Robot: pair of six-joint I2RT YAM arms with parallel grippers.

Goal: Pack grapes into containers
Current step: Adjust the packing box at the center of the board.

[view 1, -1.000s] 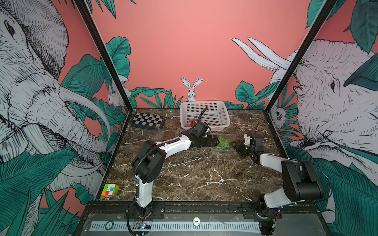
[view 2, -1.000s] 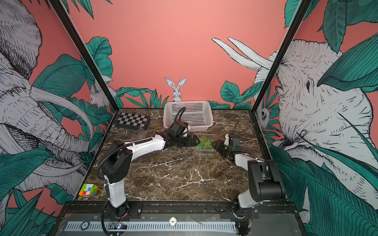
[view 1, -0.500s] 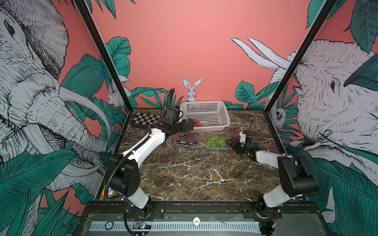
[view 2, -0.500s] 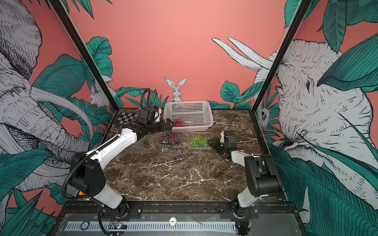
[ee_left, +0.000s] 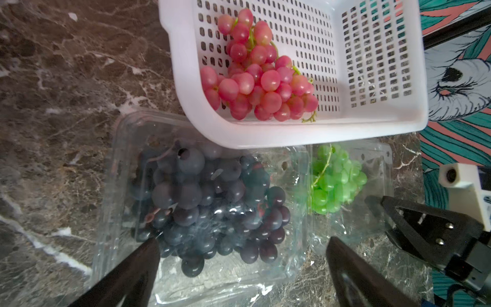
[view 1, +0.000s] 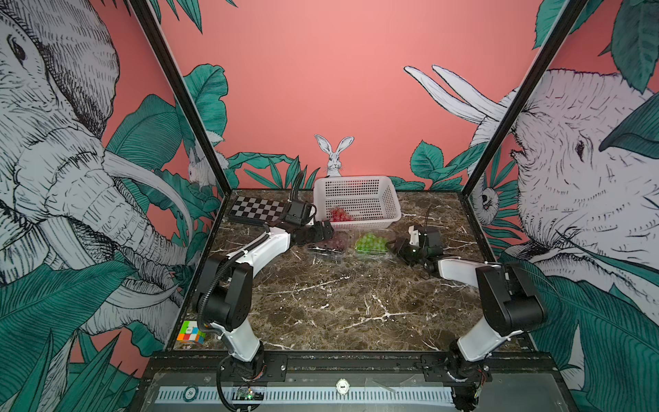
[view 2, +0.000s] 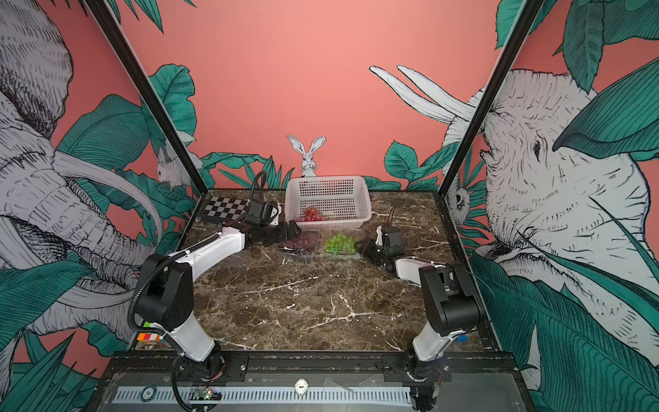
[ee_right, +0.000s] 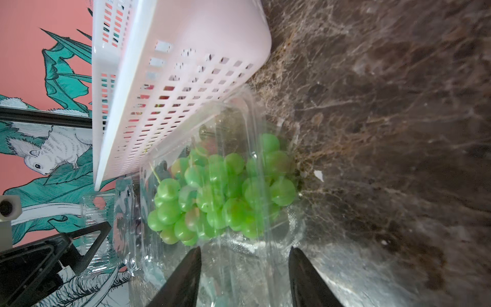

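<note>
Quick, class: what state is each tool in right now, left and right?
left tool: open, holding nothing, at the dark grapes.
right tool: jaws partly apart at the green-grape container; whether it grips cannot be told.

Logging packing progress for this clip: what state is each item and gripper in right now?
Red grapes: in the white basket, not yet packed.
Dark grapes: in a clear container.
Green grapes: in a second clear container.
Left gripper: open, holding nothing.
Right gripper: jaws apart at the second clear container's end; grip unclear.
</note>
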